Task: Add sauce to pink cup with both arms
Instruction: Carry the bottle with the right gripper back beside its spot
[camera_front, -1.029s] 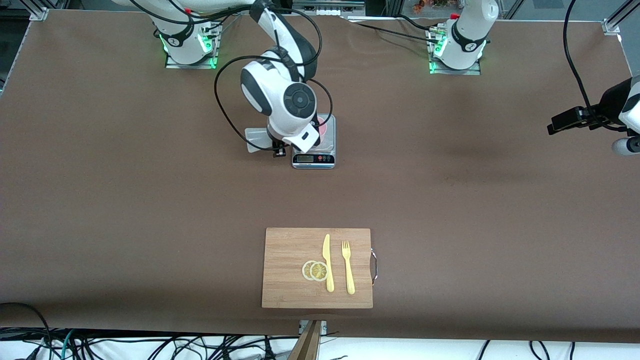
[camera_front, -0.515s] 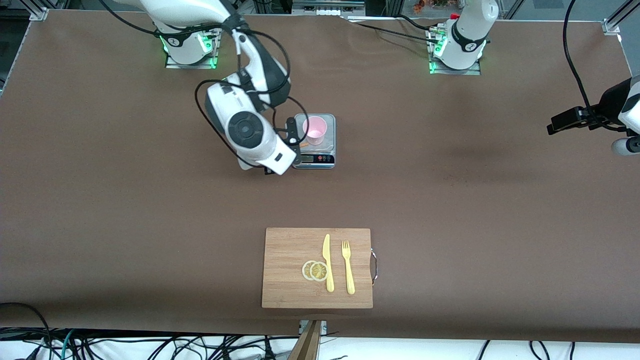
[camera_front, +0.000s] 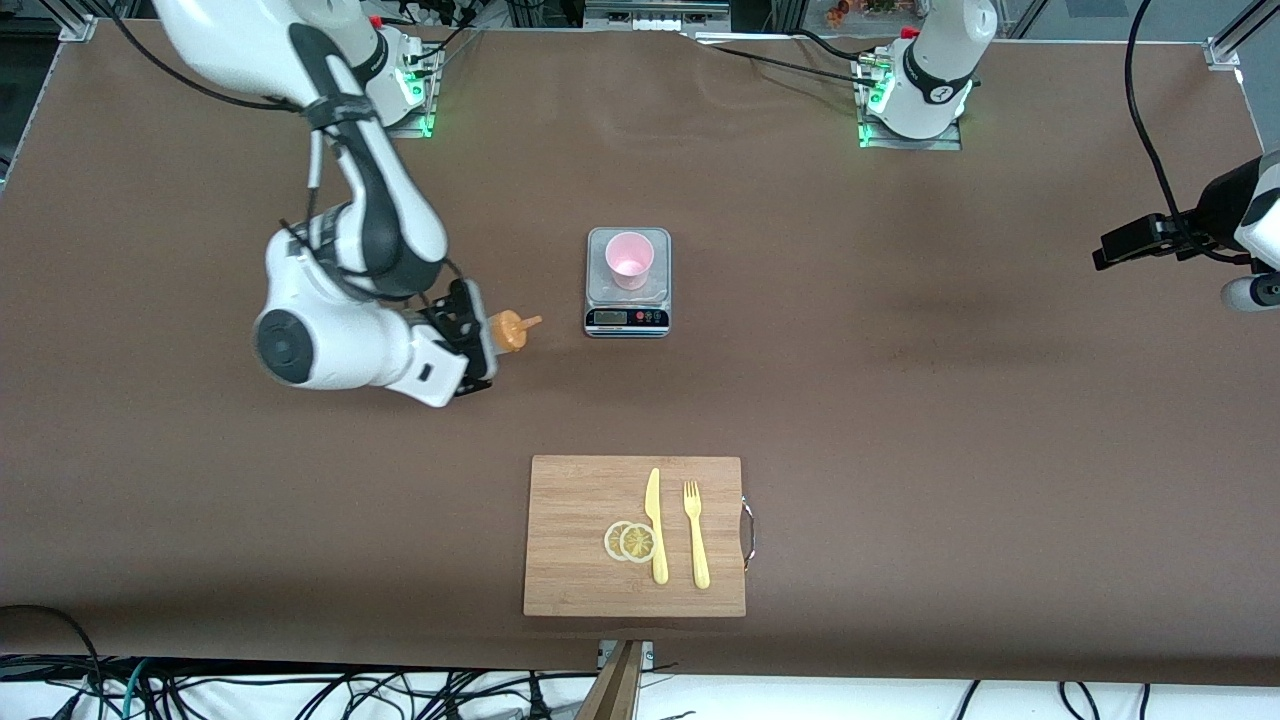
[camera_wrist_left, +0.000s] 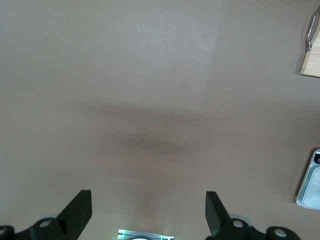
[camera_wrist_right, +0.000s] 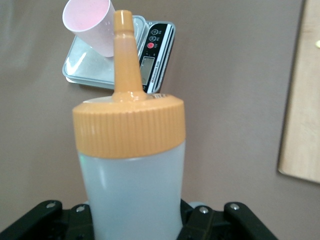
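The pink cup (camera_front: 630, 260) stands upright on a small kitchen scale (camera_front: 627, 318) in the middle of the table; it also shows in the right wrist view (camera_wrist_right: 92, 25). My right gripper (camera_front: 470, 338) is shut on the sauce bottle (camera_wrist_right: 132, 175), a whitish squeeze bottle with an orange nozzle cap (camera_front: 512, 330). The bottle lies nearly level in the air over bare table beside the scale, toward the right arm's end, and its nozzle points at the scale. My left gripper (camera_wrist_left: 148, 202) is open and empty over bare table at the left arm's end, where that arm (camera_front: 1240, 215) waits.
A wooden cutting board (camera_front: 580, 500) lies nearer to the front camera than the scale. On it are a yellow knife (camera_front: 655, 525), a yellow fork (camera_front: 696, 533) and two lemon slices (camera_front: 630, 541). Brown table surrounds the scale.
My right arm has swung away from over the scale toward its own end of the table, carrying the sauce bottle. The pink cup has come into full view. The left arm has stayed still.
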